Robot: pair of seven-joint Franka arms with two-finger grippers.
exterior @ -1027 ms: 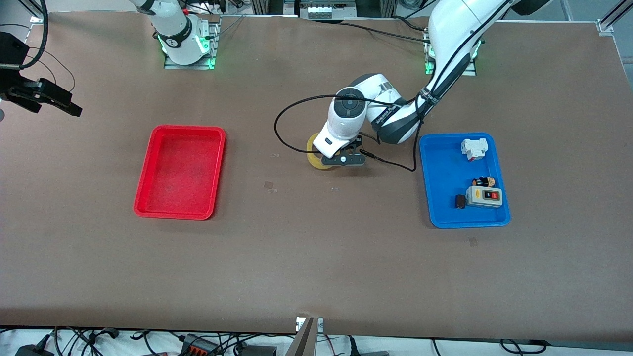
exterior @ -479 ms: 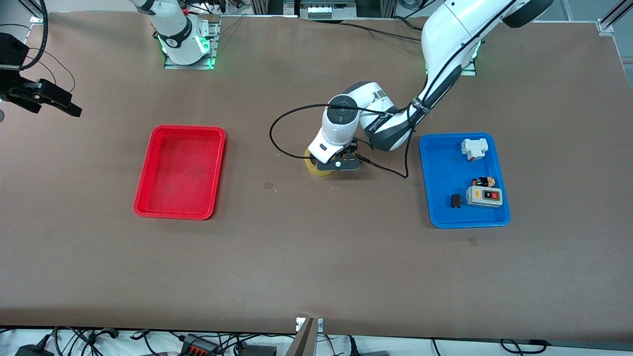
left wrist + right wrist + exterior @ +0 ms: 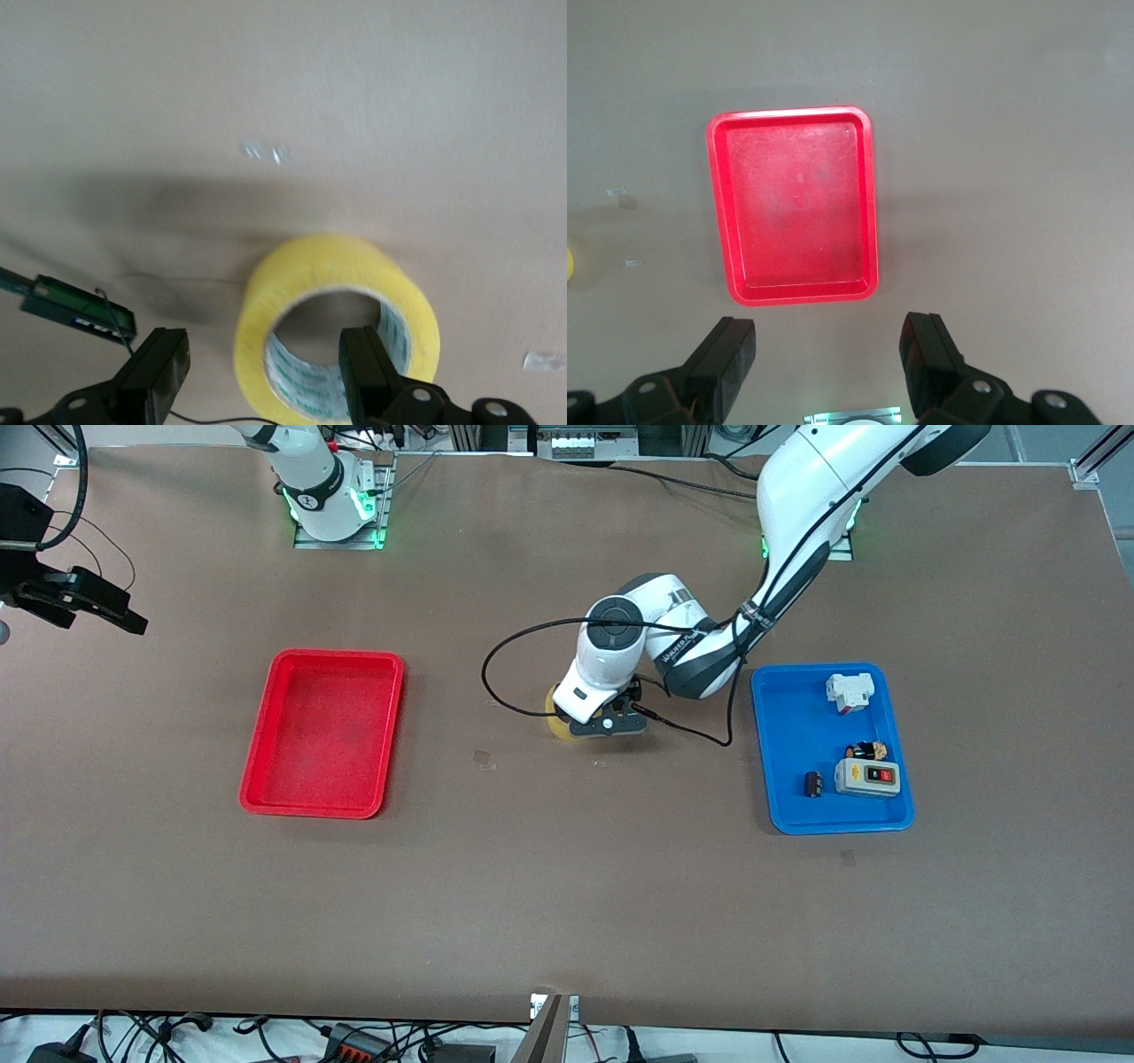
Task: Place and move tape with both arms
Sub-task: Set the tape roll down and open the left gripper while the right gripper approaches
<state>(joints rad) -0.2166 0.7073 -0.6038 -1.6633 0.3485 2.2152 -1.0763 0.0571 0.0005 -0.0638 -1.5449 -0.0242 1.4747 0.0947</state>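
The tape (image 3: 556, 717) sits on the brown worktop (image 3: 567, 886) near its middle, between the red tray (image 3: 323, 732) and the blue tray (image 3: 831, 748); in the front view only a yellow arc of it shows, since the left arm's wrist covers most of it; in the left wrist view the tape (image 3: 337, 328) is a yellow ring lying flat, its hollow core facing the camera, with green print on the inner lining.

The left tool (image 3: 608, 724) is low over the tape; in the left wrist view the left tool (image 3: 264, 376) has its fingers (image 3: 159, 372) spread apart, one finger outside the ring and the other in front of the hollow core, so one side of the ring lies between them; whether either finger touches the tape cannot be told.

The right arm waits with the right tool (image 3: 111, 611) up in the air at the right arm's end of the worktop; in the right wrist view the right tool (image 3: 828, 367) has its fingers wide apart with nothing between them, and the red tray (image 3: 793, 205) lies below it, with no objects inside.

The blue tray holds a white block (image 3: 850, 690), a grey switch box (image 3: 868, 777) with a red and a black button, a small dark multicoloured item (image 3: 867, 751) and a small black cylinder (image 3: 811, 784); all four lie apart from the tape.
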